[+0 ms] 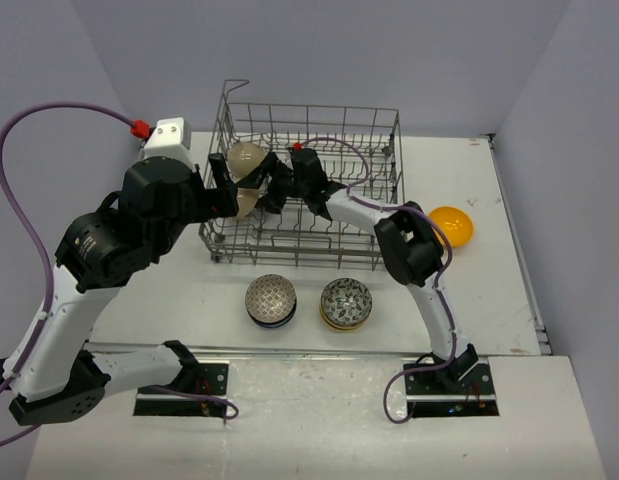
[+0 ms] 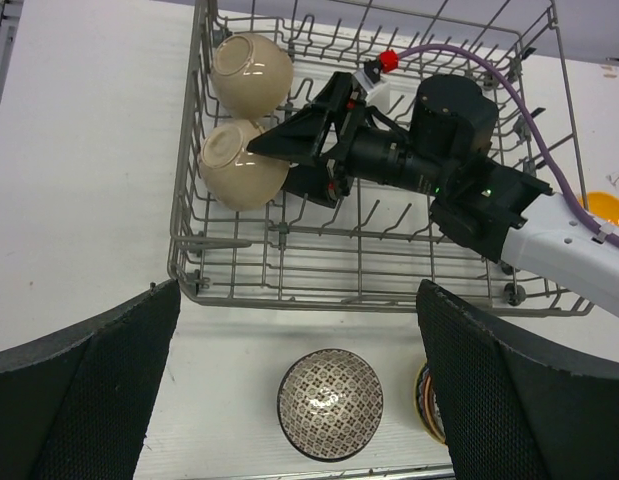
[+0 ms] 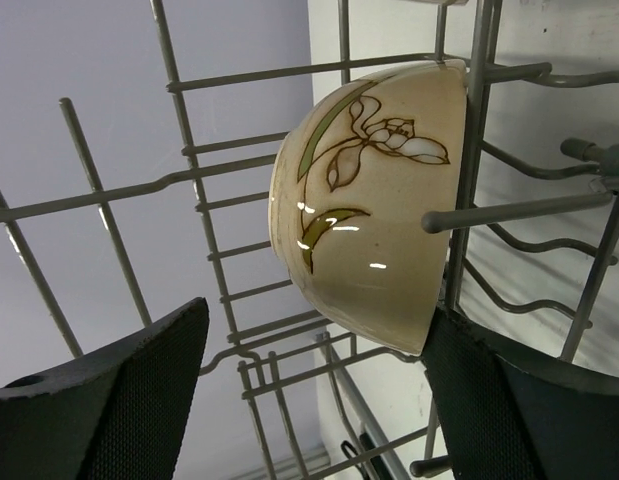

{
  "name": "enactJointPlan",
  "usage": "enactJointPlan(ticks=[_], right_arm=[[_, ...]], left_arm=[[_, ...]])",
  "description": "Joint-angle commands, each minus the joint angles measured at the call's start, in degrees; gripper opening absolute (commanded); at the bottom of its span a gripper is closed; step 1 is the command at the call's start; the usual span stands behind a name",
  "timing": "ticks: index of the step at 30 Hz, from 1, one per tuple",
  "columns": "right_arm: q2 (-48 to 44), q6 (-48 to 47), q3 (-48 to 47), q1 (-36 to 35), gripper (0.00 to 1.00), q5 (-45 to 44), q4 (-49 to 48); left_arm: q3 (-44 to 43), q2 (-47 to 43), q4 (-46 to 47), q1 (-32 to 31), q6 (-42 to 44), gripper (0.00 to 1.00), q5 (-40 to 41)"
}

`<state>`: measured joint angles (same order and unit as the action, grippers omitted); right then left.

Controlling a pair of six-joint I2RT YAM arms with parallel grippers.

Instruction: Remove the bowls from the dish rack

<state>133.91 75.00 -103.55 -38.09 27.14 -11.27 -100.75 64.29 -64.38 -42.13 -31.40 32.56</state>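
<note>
Beige bowls stand at the far left of the dish rack, and the right gripper reaches in at them. From the left wrist, the left gripper hangs wide open by the rack's left side. From the right wrist, the right gripper's fingers sit apart around a flower bowl. A crooked squeeze could make it slip or snag on the wires.

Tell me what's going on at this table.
The right pincer is inside the dish rack, jaws open either side of the nearer beige bowl, not yet closed on it. A second beige bowl sits behind it. The left pincer hovers open over the rack's left side, holding nothing. Two patterned bowls sit on the table before the rack; an orange bowl lies off to the right.
</note>
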Motion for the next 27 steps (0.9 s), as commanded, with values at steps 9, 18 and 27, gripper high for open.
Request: enactJointPlan(ticks=[9,18,27], right_arm=[[1.53,3.66,0.28,-0.5,0.78,5.82,-15.71],[2.85,5.5,1.59,-0.5,0.72,5.65,-22.03],[5.84,7.35,-1.57,-0.41,0.64,7.93,-25.12]], left_arm=[[-1.38,0.22,-0.13,0.29,1.78,1.0,-1.53],[-0.68,0.48,0.31,0.29,1.78,1.0,-3.11],[-0.24,0.39,0.05,0.29,1.95,1.0,-3.55]])
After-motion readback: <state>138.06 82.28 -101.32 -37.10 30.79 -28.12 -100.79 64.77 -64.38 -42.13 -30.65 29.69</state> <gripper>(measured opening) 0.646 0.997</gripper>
